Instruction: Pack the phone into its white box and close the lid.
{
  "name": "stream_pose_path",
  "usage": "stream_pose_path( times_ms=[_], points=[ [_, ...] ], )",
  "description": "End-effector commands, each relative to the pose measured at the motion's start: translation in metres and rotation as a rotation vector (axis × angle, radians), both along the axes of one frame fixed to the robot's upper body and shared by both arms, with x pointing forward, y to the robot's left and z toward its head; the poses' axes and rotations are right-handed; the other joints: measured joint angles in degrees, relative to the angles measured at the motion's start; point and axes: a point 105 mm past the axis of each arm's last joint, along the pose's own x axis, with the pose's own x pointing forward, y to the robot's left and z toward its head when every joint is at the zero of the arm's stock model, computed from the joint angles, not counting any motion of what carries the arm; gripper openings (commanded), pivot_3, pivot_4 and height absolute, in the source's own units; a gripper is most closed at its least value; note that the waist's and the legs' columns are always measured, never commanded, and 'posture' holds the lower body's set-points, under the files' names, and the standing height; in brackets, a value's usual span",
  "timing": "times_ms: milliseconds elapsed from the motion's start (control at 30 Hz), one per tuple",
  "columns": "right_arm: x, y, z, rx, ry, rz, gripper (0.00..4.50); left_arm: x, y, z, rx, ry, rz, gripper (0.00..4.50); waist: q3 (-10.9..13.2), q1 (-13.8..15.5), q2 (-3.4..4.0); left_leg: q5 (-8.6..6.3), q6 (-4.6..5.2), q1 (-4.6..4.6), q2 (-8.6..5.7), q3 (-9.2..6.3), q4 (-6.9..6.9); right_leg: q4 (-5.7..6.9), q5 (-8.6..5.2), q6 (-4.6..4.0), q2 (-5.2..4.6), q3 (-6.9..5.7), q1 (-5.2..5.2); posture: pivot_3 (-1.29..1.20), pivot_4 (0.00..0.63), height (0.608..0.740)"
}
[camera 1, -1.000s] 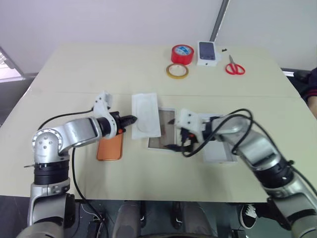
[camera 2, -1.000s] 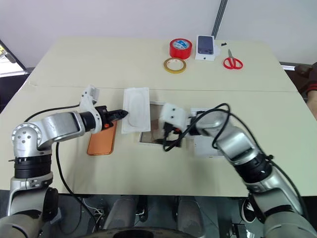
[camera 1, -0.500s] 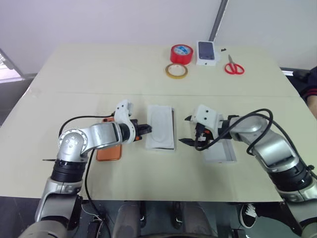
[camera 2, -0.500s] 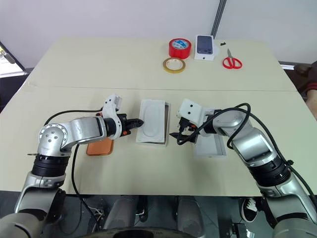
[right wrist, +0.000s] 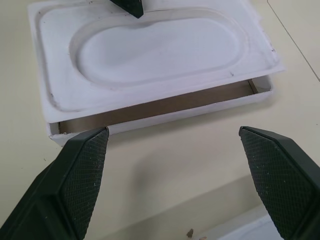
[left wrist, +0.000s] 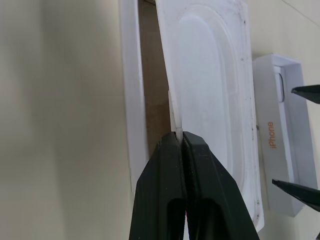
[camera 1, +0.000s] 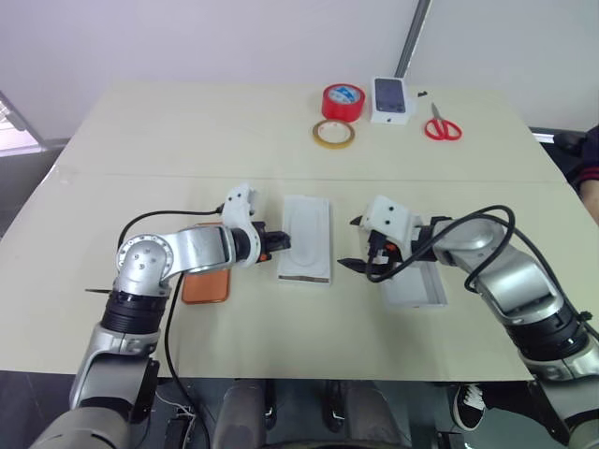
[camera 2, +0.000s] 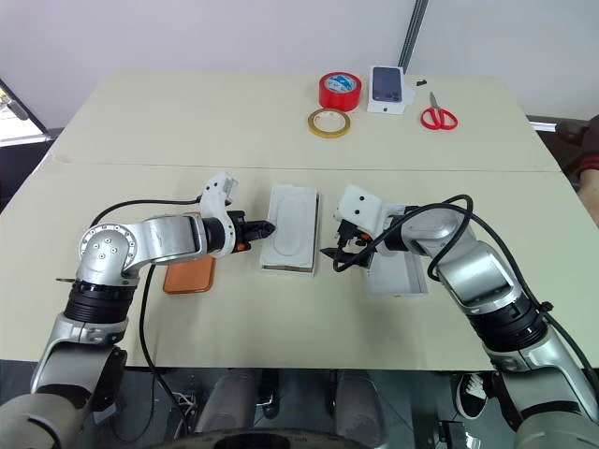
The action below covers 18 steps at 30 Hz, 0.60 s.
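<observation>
Near the middle of the table (camera 1: 281, 337), the left gripper (left wrist: 179, 137) is pinching the edge of the white insert (camera 1: 307, 234), which is lying tilted over the white box (right wrist: 165, 111). Just beside it, the right gripper (camera 2: 335, 249) is hovering with fingers spread wide. Under the left arm, the phone (camera 1: 206, 285) is lying flat.

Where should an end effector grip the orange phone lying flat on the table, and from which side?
Probably across the two long edges of the phone, coming straight down from above. It lies flat on the table, so only its thin sides offer purchase. Its near half is the clearer part; the left end effector and its arm hang over the far end.
</observation>
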Motion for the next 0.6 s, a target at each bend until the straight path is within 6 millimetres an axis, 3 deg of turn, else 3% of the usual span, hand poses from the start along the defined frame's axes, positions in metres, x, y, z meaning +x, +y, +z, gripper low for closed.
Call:
stream_pose_path(
  times_ms=[33, 200, 267, 367, 567, 600],
  points=[
    [0.003, 0.001, 0.013, 0.012, -0.058, 0.004, 4.42, 0.001, -0.006, 0.009, -0.004, -0.038, -0.034, 1.48, 0.00, 0.01, 0.00, 0.00, 0.00, 0.00, 0.00, 0.00, 0.00, 0.00, 0.00, 0.00, 0.00, 0.00, 0.00, 0.00, 0.150, 0.740],
    [0.007, -0.001, 0.016, 0.020, -0.063, -0.021, 4.42, 0.000, -0.005, 0.018, -0.033, -0.064, -0.058, 3.98, 0.00, -0.01, 0.00, 0.00, 0.00, 0.00, 0.00, 0.00, 0.00, 0.00, 0.00, 0.00, 0.00, 0.00, 0.00, 0.00, 0.150, 0.740],
    [0.012, -0.001, 0.020, 0.037, -0.064, -0.047, 4.42, 0.000, 0.001, 0.022, -0.038, -0.082, -0.053, 3.98, 0.00, -0.16, 0.00, 0.00, 0.00, 0.01, 0.01, 0.00, 0.00, 0.00, 0.00, 0.00, 0.00, 0.00, 0.00, 0.00, 0.150, 0.740],
    [0.021, 0.002, 0.026, 0.081, -0.060, -0.095, 3.51, 0.000, 0.014, 0.034, -0.039, -0.140, -0.034, 4.03, 0.01, -0.29, 0.02, 0.00, -0.01, 0.00, 0.06, 0.00, -0.03, 0.01, 0.00, 0.00, 0.03, 0.00, -0.05, 0.00, 0.150, 0.740],
    [0.030, 0.019, 0.032, 0.134, -0.053, -0.132, 0.33, 0.003, 0.044, 0.051, 0.008, -0.281, 0.023, 4.03, 0.04, -0.04, 0.05, 0.02, -0.06, -0.01, 0.09, 0.02, -0.16, 0.00, 0.00, -0.01, 0.07, 0.00, -0.13, 0.00, 0.150, 0.740],
    [0.030, 0.026, 0.032, 0.148, -0.049, -0.123, 0.04, 0.004, 0.050, 0.057, 0.024, -0.332, 0.032, 4.03, 0.05, -0.08, 0.05, 0.02, -0.07, -0.03, 0.09, 0.01, -0.16, -0.01, 0.00, -0.01, 0.06, -0.01, -0.14, 0.00, 0.150, 0.740]
  ],
)
